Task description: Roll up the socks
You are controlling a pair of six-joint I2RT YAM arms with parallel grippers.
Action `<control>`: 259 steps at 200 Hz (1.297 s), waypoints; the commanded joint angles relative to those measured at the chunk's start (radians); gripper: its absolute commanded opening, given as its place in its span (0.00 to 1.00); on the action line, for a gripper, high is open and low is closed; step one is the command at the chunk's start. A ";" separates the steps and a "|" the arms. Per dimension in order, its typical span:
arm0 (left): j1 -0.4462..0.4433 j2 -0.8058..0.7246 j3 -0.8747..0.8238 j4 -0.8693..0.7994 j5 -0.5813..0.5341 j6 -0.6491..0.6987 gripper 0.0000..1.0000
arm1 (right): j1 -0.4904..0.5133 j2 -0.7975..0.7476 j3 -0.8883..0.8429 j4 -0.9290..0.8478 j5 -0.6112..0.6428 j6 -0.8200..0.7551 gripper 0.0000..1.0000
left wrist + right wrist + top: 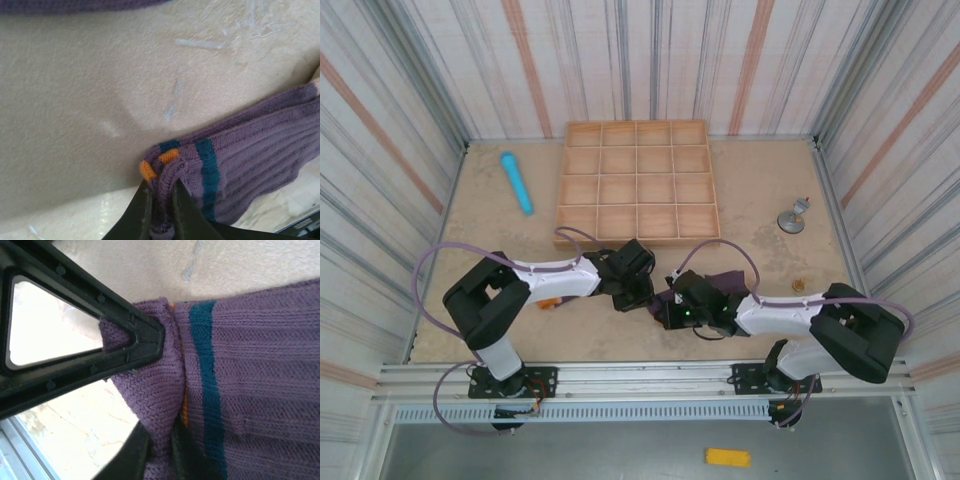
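On the beige tabletop [760, 200], at 6 o'clock from the wooden grid tray [640, 238], the purple ribbed knit socks with teal and orange bands [724, 279] are clamped at the cuff by the left gripper [161, 187] and the right gripper [159, 440]; light, limp and stretchy, they are judged best held by that bunched edge.

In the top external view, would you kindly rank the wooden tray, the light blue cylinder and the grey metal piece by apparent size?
Largest to smallest:
1. wooden tray
2. light blue cylinder
3. grey metal piece
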 commanded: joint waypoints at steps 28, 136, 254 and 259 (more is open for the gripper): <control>0.027 -0.020 -0.025 -0.058 -0.095 -0.044 0.00 | -0.010 -0.200 -0.004 -0.370 0.086 0.035 0.64; -0.043 -0.326 -0.260 -0.028 -0.354 -0.333 0.00 | -0.297 -0.414 -0.048 -0.388 0.034 0.151 0.70; -0.307 -0.325 -0.276 0.002 -0.548 -0.468 0.00 | -0.351 0.122 0.151 -0.036 -0.120 0.029 0.62; -0.313 -0.322 -0.274 -0.006 -0.553 -0.472 0.00 | -0.351 0.139 0.161 -0.030 -0.123 0.026 0.63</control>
